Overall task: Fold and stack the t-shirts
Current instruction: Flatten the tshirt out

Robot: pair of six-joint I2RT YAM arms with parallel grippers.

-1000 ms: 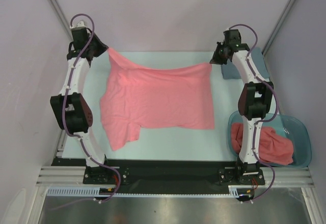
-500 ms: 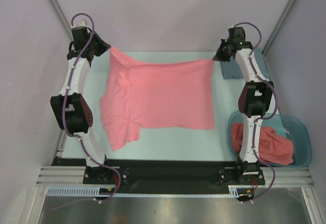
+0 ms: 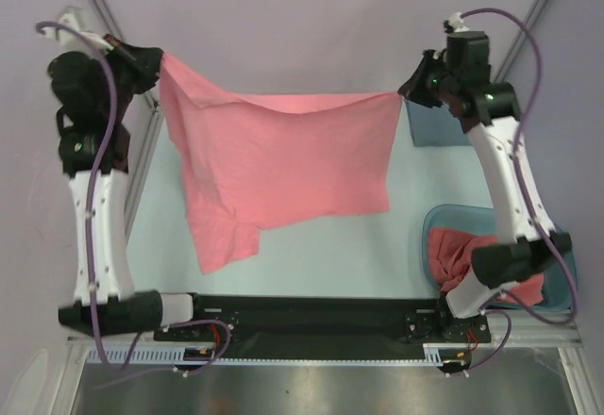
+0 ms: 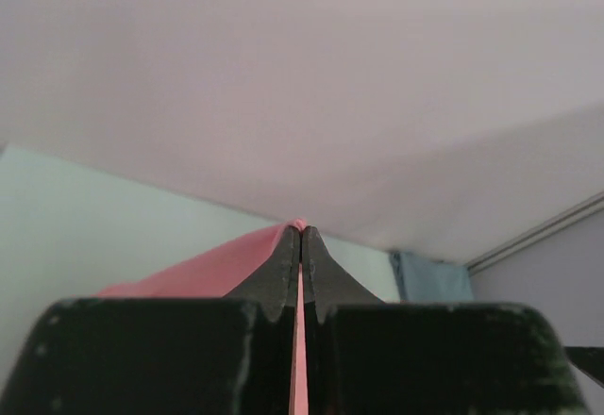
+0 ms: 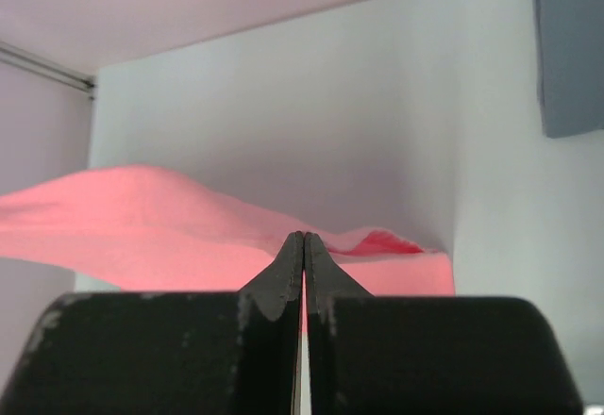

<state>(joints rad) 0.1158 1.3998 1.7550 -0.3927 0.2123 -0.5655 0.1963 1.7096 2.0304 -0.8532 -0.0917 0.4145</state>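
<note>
You've got the left pincer [image 3: 157, 58] and right pincer [image 3: 404, 92] each pinched shut on a top corner of the pink t-shirt [image 3: 283, 160], which hangs stretched between them over the tabletop [image 3: 330, 259]. More pink fabric [image 3: 451, 253] sits bunched in the teal tub [image 3: 436, 219].

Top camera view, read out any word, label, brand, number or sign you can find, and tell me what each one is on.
None: no readable text shows in any view.
The plain salmon-pink short-sleeved t-shirt held up over the table shows no print or tag.
The teal translucent plastic tub and the grey-blue rectangular cloth bear no lettering.
</note>
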